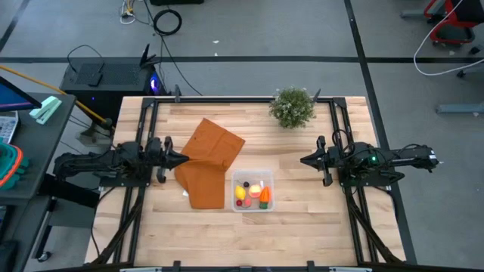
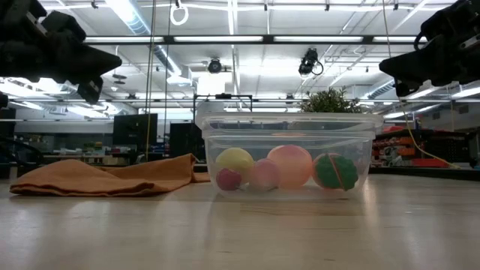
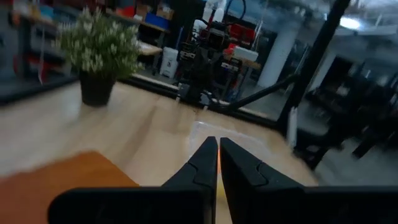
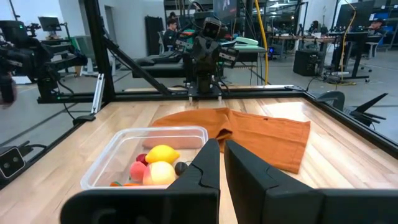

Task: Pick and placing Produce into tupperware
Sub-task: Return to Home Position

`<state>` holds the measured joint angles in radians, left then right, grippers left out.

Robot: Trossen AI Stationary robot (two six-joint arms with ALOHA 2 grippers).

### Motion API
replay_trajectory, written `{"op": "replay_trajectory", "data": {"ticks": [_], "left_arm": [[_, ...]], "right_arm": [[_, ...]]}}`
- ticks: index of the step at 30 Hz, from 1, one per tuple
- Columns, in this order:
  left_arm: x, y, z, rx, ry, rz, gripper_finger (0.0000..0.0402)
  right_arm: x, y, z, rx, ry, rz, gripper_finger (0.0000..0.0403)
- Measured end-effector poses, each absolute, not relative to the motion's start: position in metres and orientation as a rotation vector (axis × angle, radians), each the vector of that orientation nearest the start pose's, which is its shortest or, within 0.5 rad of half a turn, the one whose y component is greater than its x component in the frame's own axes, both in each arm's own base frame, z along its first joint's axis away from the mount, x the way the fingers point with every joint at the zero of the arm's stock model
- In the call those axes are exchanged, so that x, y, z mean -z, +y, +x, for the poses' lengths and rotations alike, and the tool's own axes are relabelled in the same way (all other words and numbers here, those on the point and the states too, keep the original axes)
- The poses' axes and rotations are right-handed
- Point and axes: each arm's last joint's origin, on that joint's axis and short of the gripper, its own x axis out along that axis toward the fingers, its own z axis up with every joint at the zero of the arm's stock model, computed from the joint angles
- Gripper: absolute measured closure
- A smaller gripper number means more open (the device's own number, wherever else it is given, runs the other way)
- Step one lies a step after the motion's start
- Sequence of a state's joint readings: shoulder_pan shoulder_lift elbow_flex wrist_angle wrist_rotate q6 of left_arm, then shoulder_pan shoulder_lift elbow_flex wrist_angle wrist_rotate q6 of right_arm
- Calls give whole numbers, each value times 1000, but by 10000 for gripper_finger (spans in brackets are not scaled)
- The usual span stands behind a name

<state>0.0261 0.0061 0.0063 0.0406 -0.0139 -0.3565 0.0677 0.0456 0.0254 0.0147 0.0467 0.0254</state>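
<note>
**Left side.** The left gripper [image 1: 184,159] hangs above the table at the left edge of the orange-brown cloth [image 1: 215,151] and points right. Its wrist view shows the two fingers drawn together with only a hairline gap, and they hold nothing. The cloth lies rumpled left of centre, and its near right part sits just beside the tupperware [image 1: 235,178].

**Centre.** The tupperware stands upright and uncovered on the near half of the table [image 1: 318,227]. All the produce pieces lie inside it:
- the yellow lemon [image 1: 240,192]
- the red-yellow round fruit [image 1: 255,190]
- the carrot [image 1: 265,198]
- the small dark piece [image 4: 180,167]
- the small red and pink pieces [image 4: 138,169]

No produce shows on the bare wood. A potted plant [image 1: 293,106] stands at the far edge, well apart from the container.

**Right side.** The right gripper [image 1: 305,160] hangs above the table, to the right of the tupperware and slightly farther back, and points left. Its fingers are likewise together and empty.

**Step in hand.** Loading appears complete. The current step is judged to be the retreat to the rest pose. Both arms sit mirrored at similar height, which suggests that pose is nearly reached.

**Next move.** No grasp is called for.
- Keep both pairs of fingers closed.
- Draw each arm back along its own side.
- Keep the left arm high enough to clear the cloth.
- Keep both arms away from the container rim so the contents are not disturbed.
</note>
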Motion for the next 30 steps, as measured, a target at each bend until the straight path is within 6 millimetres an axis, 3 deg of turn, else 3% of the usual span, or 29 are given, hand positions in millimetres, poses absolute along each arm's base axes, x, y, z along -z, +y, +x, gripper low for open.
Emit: {"op": "replay_trajectory", "data": {"ticks": [9, 20, 30], "left_arm": [[-169, 3, 98, -40, -40, 28, 365], [-169, 3, 98, -41, -40, 38, 378], [-169, 3, 98, -41, -40, 37, 366]], "right_arm": [[-170, 5, 99, -21, 6, 25, 403], [-170, 5, 99, -21, 5, 25, 403], [-170, 5, 99, -21, 5, 25, 403]]}}
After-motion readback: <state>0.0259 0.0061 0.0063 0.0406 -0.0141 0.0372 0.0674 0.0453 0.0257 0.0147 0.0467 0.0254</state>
